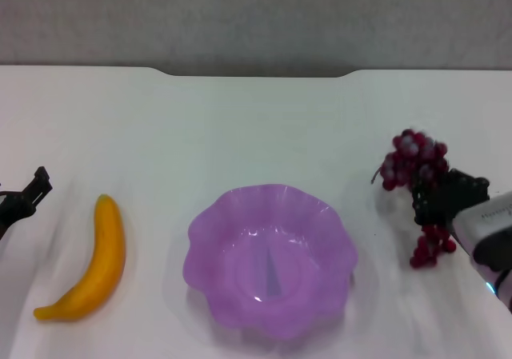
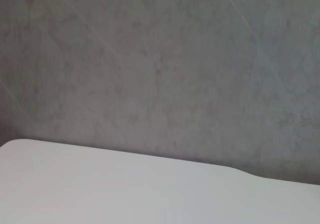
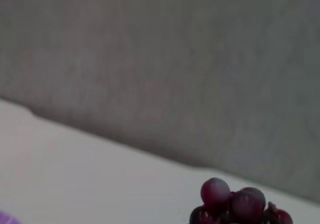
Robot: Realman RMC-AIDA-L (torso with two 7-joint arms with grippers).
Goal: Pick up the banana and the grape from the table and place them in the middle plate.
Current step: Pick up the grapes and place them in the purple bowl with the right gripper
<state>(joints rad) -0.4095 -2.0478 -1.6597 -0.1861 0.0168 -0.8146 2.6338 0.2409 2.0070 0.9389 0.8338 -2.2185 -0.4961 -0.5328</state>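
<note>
The grape (image 1: pixel 415 154) bunch is held up above the right of the table (image 1: pixel 256 119). My right gripper (image 1: pixel 445 199) is closed across its middle, with grapes showing above and below the black fingers (image 1: pixel 460 189). The top of the bunch also shows in the right wrist view (image 3: pixel 235 204). The banana (image 1: pixel 94 261) lies on the table left of the middle plate (image 1: pixel 270 259), which is purple, scalloped and holds nothing. My left gripper (image 1: pixel 24 197) is at the table's left edge, just left of the banana's far end and apart from it.
The table's far edge has a shallow notch (image 1: pixel 256 73) against a grey wall. The left wrist view shows only the table's far edge (image 2: pixel 150 156) and the wall.
</note>
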